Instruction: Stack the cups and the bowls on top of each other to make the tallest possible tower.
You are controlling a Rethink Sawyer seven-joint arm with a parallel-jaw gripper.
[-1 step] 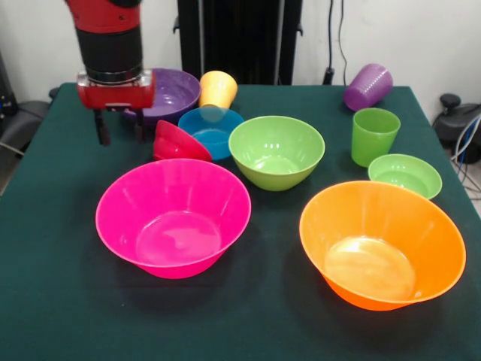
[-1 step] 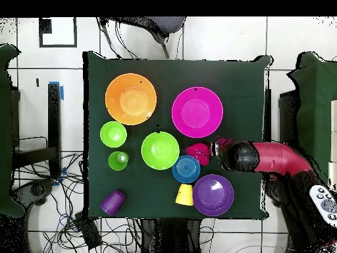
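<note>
My gripper (image 1: 120, 128) hangs open and empty over the table, just left of the small red bowl (image 1: 179, 143), which tilts against the blue bowl (image 1: 212, 129). Behind them are the purple bowl (image 1: 173, 92) and the yellow cup (image 1: 218, 89), which lies on its side. The medium green bowl (image 1: 276, 150) stands empty in the middle. To the right are the upright green cup (image 1: 373, 135), the light green bowl (image 1: 405, 174) and the tipped purple cup (image 1: 368, 86). The large pink bowl (image 1: 174, 216) and orange bowl (image 1: 382, 244) sit in front. No tower shows.
The overhead view shows the arm (image 2: 263, 158) reaching in from the right over the dark green table (image 2: 243, 79), its head covering the gripper beside the red bowl (image 2: 198, 153). Cables lie on the floor past the table's edge.
</note>
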